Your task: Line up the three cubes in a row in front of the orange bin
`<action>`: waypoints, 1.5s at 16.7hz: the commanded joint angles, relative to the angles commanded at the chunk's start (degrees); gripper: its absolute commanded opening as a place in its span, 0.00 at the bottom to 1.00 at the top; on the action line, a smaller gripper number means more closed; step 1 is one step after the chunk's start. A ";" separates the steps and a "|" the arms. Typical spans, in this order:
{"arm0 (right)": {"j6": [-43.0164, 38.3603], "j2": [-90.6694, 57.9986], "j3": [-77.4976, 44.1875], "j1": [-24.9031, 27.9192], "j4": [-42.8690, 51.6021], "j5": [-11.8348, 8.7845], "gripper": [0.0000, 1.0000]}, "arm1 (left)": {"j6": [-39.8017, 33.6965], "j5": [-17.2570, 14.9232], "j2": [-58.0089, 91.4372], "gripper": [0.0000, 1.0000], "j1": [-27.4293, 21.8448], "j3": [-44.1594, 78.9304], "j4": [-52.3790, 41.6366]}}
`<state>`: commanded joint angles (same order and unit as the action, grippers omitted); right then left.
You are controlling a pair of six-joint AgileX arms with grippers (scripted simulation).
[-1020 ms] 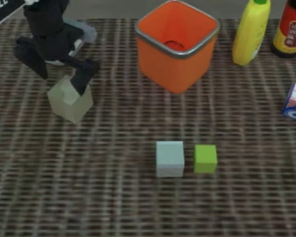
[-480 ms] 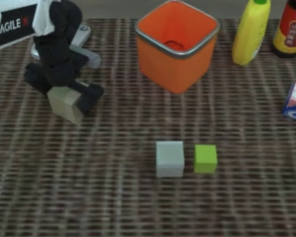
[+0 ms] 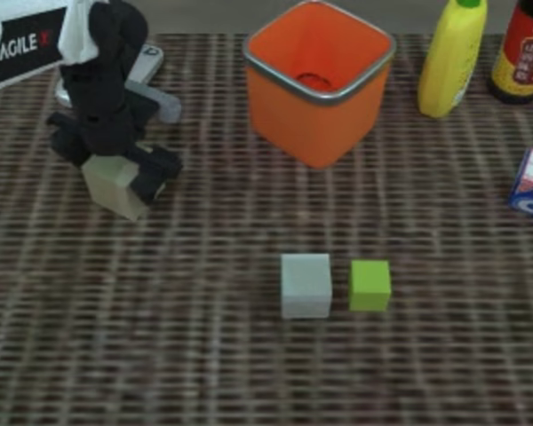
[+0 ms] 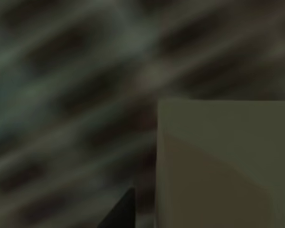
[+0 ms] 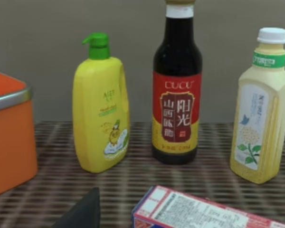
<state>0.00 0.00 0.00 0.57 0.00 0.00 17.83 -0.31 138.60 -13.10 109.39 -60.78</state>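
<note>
beige cube [image 3: 114,185] tilted between left tool [image 3: 115,169] fingers

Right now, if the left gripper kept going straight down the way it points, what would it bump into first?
Most likely the beige-tan cube: the left gripper sits right over it, fingers either side. Below that is only the table.

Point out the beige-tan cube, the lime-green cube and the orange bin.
beige-tan cube [image 3: 111,188]: top view, on its visible top face below the left gripper.
lime-green cube [image 3: 369,278]: top view, middle of its top face.
orange bin [image 3: 309,129]: top view, on its front outer wall.
</note>
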 joint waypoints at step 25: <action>0.00 0.00 0.00 0.00 0.00 0.00 1.00 | -0.09 -0.11 -3.19 0.00 0.92 11.09 -13.88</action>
<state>0.00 0.00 0.00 0.57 0.00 0.00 17.74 -0.42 135.41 -12.19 120.48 -74.66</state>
